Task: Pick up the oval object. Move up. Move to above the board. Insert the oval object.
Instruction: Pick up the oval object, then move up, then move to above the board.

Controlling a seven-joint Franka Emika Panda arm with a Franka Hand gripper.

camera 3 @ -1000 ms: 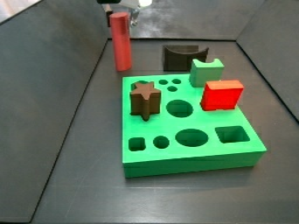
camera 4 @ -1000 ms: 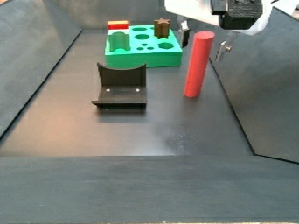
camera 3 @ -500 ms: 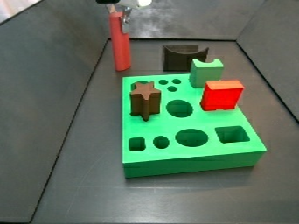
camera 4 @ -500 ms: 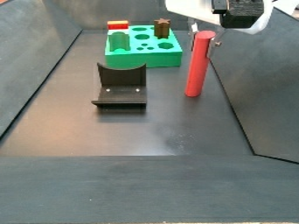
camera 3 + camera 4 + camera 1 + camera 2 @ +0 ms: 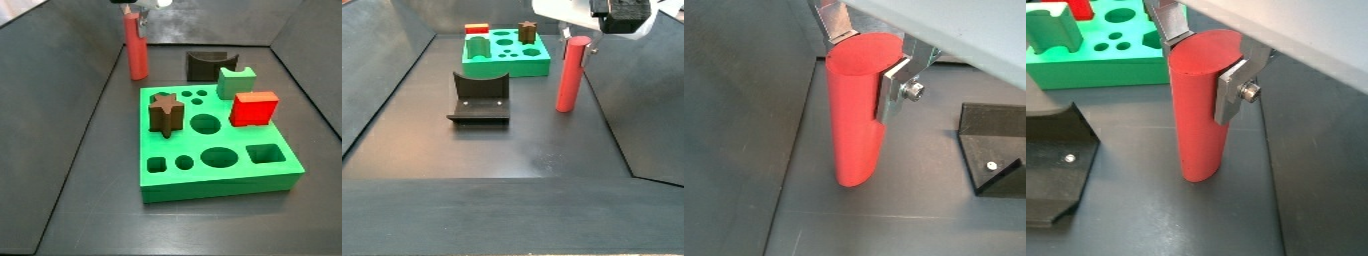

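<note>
The oval object, a tall salmon-red peg, stands upright by the left wall, beyond the board's far left corner. It also shows in a side view. My gripper is shut on its top end. In both wrist views the silver fingers press on opposite sides of the peg. Its lower end is at or just above the floor; I cannot tell which. The board is a thick green block with shaped holes, and it shows far off in a side view.
On the board stand a brown star piece, a bright red cube and a small green notched block. The dark fixture stands on the floor beside the peg. Dark walls rise at both sides.
The fingers have closed on the peg's top. The peg has hardly moved in a side view. Nothing on the board has moved.
</note>
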